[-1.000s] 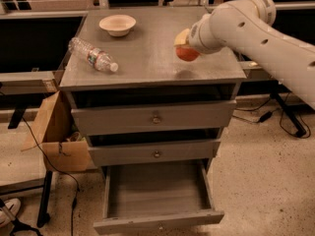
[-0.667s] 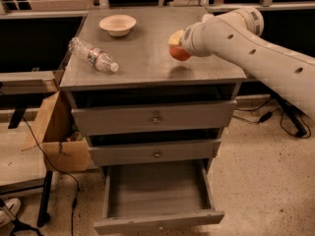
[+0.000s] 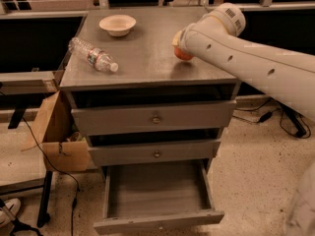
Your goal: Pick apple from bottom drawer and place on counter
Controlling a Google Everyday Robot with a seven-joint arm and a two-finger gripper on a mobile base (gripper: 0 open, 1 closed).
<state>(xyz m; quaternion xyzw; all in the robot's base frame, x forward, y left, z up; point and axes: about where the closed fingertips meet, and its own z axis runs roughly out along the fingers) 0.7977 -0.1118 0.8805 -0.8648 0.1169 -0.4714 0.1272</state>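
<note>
The orange-red apple (image 3: 183, 56) is on the right side of the grey counter (image 3: 142, 63), at or just above its surface, with a shadow right under it. My gripper (image 3: 179, 47) is shut on the apple from above and is mostly hidden by my white arm (image 3: 236, 58), which reaches in from the right. The bottom drawer (image 3: 155, 195) is pulled open and shows only its bare floor. The two drawers above it are nearly closed.
A beige bowl (image 3: 117, 24) stands at the back left of the counter. A plastic water bottle (image 3: 93, 54) lies on its side at the left. A cardboard box (image 3: 54, 132) and cables sit left of the cabinet, and cables lie on the floor at the right.
My gripper has carried the apple leftward and down over the counter's right side, so it now sits at or just above the surface.
</note>
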